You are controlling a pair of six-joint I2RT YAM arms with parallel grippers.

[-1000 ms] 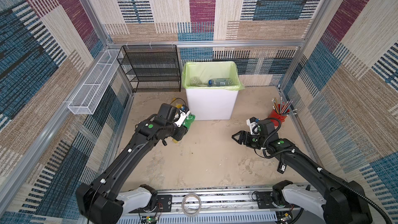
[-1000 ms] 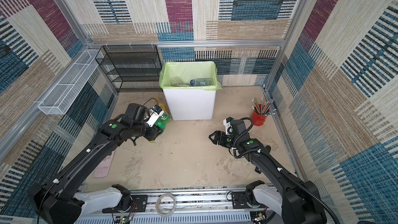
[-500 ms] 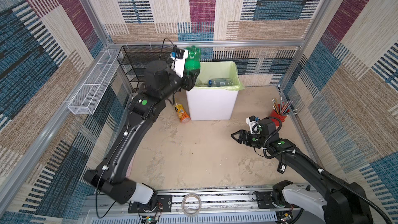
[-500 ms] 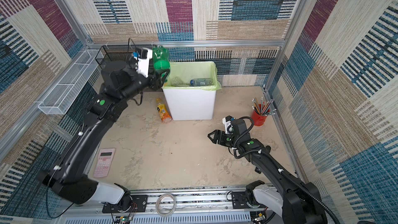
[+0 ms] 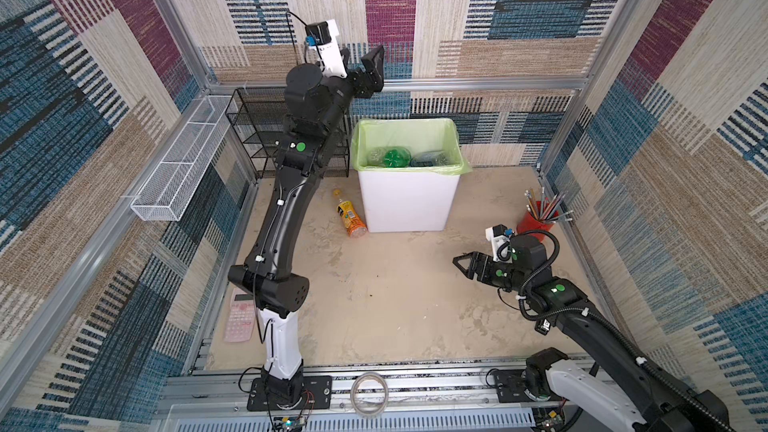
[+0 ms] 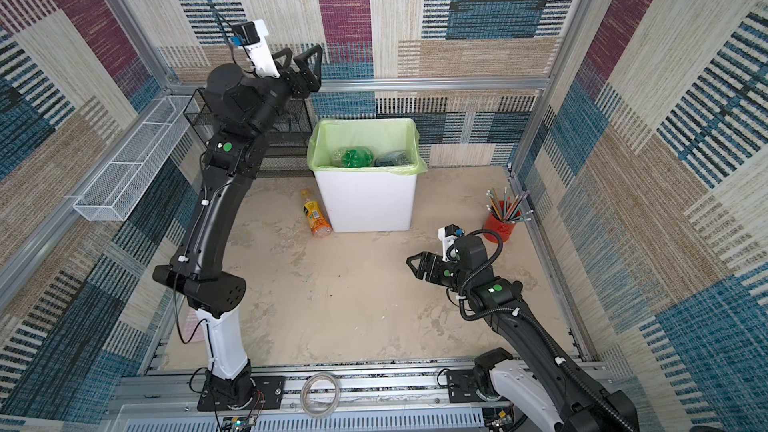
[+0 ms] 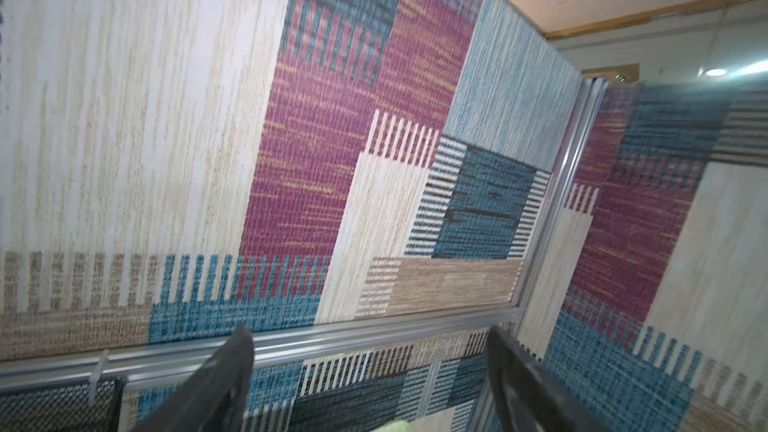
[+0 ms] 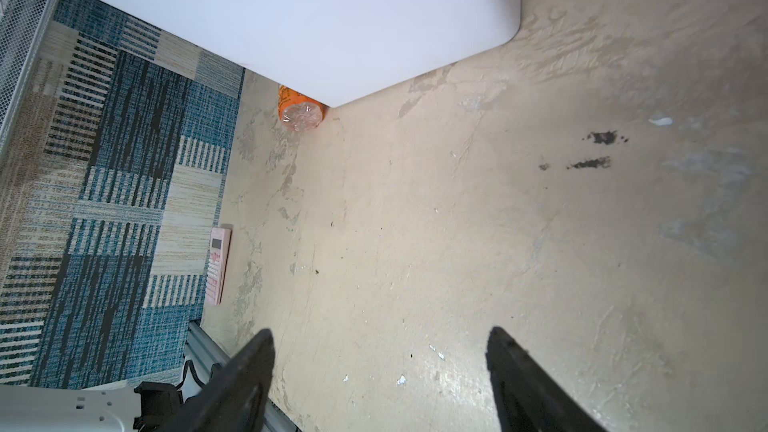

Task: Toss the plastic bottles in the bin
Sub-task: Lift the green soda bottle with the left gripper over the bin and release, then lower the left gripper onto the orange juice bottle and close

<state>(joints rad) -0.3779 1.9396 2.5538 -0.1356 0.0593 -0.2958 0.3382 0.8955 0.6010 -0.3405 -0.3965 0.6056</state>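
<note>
The white bin [image 5: 405, 201] [image 6: 365, 201] with its light-green bag stands at the back in both top views. A green bottle [image 5: 397, 157] [image 6: 354, 157] lies inside it among clear plastic bottles. An orange bottle [image 5: 350, 219] [image 6: 316, 218] [image 8: 300, 112] lies on the floor against the bin's left side. My left gripper [image 5: 360, 58] [image 6: 302, 51] [image 7: 370, 332] is raised high, above and behind the bin's left rim, open and empty. My right gripper [image 5: 457, 261] [image 6: 411, 261] [image 8: 380, 332] hovers low over the bare floor, right of centre, open and empty.
A black mesh rack [image 5: 257, 126] stands left of the bin, behind my left arm. A white wire basket [image 5: 178, 176] hangs on the left wall. A red cup of pencils [image 5: 538, 218] sits at the right. A pink calculator [image 5: 240, 320] [image 8: 218, 259] lies front left.
My left arm swung up from the floor with the green bottle, its jaws opened, and the bottle now lies in the bin. The right arm has shifted a little.
</note>
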